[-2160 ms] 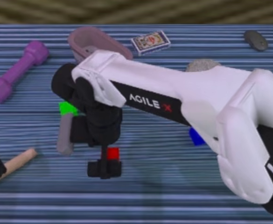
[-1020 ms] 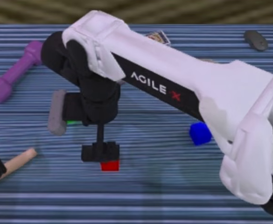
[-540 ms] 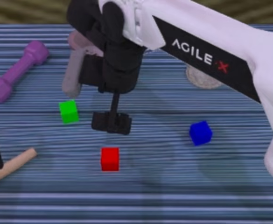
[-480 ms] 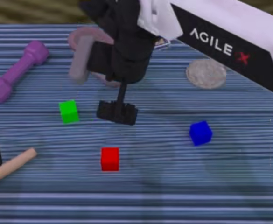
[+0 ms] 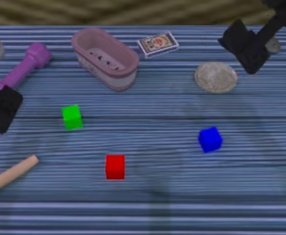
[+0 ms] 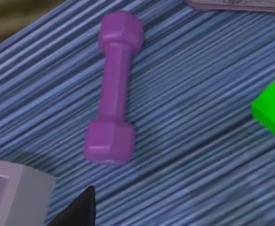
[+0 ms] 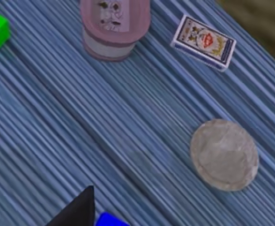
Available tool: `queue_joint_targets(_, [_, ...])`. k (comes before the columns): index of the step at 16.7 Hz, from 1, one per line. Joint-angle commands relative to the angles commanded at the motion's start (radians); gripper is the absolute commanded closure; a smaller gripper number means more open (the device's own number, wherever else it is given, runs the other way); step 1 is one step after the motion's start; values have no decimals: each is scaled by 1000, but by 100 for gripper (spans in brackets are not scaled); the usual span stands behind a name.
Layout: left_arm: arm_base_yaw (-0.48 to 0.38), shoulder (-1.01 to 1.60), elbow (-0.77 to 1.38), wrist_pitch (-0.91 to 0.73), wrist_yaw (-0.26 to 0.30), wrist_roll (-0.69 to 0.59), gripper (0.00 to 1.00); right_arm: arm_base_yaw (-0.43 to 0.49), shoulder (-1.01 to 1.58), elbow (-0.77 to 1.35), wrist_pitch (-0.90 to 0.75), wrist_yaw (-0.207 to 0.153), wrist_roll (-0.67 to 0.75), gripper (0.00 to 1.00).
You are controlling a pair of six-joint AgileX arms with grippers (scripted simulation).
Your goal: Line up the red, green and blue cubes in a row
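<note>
Your three cubes lie loose on the striped blue table (image 5: 182, 196), none of them gripped and none touching another. The green cube (image 5: 72, 117) sits toward the left side, the red cube (image 5: 115, 167) nearer the front edge and right of it, and the blue cube (image 5: 210, 139) well apart to the right. Your left gripper (image 5: 3, 108) hangs at the left edge, over the near end of the purple dumbbell (image 5: 20, 73); your right gripper (image 5: 244, 45) hangs at the far right, just beyond the grey disc (image 5: 215, 77). You cannot tell from any view whether either gripper's fingers are apart or together. The pink tub (image 5: 105, 58) and card box (image 5: 157, 44) stand along the far side.
</note>
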Motion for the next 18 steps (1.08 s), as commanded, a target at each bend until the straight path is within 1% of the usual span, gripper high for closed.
queue_joint_targets(3, [-35, 345, 247, -166, 1, 140, 0, -119, -353, -352, 186, -4, 96, 0])
queue_joint_targets(5, [-57, 554, 398, -267, 2, 226, 0, -191, -565, -589, 305, -1, 156, 0])
queue_joint_targets(8, [-87, 830, 611, -405, 2, 345, 0, -287, -859, -923, 477, 10, 238, 0])
queue_joint_targets(11, [-113, 1045, 796, -516, 3, 447, 0, -363, -1131, -1201, 628, 27, 303, 0])
queue_joint_targets(15, [-136, 1220, 966, -607, 3, 537, 0, -429, -1368, -1432, 770, 47, 361, 0])
queue_joint_targets(18, [-143, 1279, 1025, -634, 2, 566, 0, -449, -1437, -1499, 816, 54, 379, 0])
